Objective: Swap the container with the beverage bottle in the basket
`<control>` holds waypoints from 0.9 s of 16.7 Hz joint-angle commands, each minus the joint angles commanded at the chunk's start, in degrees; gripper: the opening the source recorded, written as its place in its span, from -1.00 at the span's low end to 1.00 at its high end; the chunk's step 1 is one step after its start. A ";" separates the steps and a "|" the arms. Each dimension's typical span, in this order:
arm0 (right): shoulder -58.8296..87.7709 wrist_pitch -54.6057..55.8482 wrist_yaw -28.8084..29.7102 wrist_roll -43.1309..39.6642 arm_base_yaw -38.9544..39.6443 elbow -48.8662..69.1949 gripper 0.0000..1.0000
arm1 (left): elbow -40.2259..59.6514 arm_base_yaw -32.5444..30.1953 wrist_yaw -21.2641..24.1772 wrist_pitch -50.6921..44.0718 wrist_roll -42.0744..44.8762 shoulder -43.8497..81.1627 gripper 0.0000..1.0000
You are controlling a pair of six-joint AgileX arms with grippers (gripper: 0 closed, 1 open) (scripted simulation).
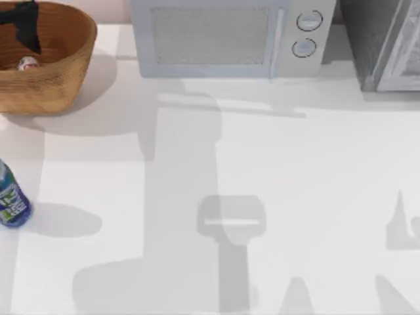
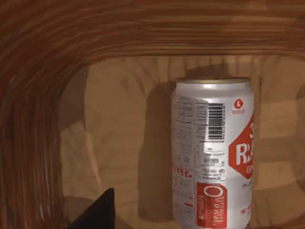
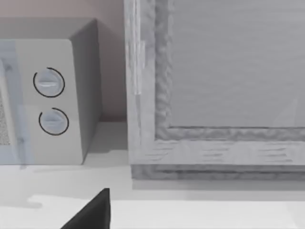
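Left gripper [image 1: 26, 29] over basket [image 1: 65, 72]; finger spread could not be told.
Top view: container [image 1: 27, 63] lay inside basket, far left; beverage bottle [image 1: 12, 203] stood on table [image 1: 262, 197], left edge; left wrist view: container [image 2: 212, 152] on basket floor; right wrist view: microwave [image 3: 52, 100].

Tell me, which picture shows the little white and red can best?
The left wrist view: the can stands big and plain inside the basket. From the top view it's a tiny peek under the left gripper.

Bottle [image 1: 12, 202] cut by left edge
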 joint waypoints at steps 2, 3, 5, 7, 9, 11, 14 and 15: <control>0.00 0.00 0.00 0.00 0.00 0.00 1.00 | 3.39 0.08 0.46 -2.10 0.08 3.67 1.00; 0.00 0.00 0.00 0.00 0.00 0.00 1.00 | 4.11 0.10 0.56 -2.57 0.10 4.47 1.00; 0.00 0.00 0.00 0.00 0.00 0.00 1.00 | 4.36 0.10 0.59 -2.73 0.10 4.75 1.00; 0.00 0.00 0.00 0.00 0.00 0.00 1.00 | 4.36 0.10 0.59 -2.73 0.10 4.75 1.00; 0.00 0.00 0.00 0.00 0.00 0.00 1.00 | 5.10 -0.36 0.66 -2.50 0.30 4.27 1.00; 0.00 0.00 0.00 0.00 0.00 0.00 1.00 | 5.30 -0.29 0.62 -2.80 0.07 4.99 1.00; 0.00 0.00 0.00 0.00 0.00 0.00 1.00 | 7.73 -0.43 0.56 -3.16 -0.41 7.81 1.00; 0.00 0.00 0.00 0.00 0.00 0.00 1.00 | 8.99 -0.56 0.55 -3.20 -0.54 8.99 1.00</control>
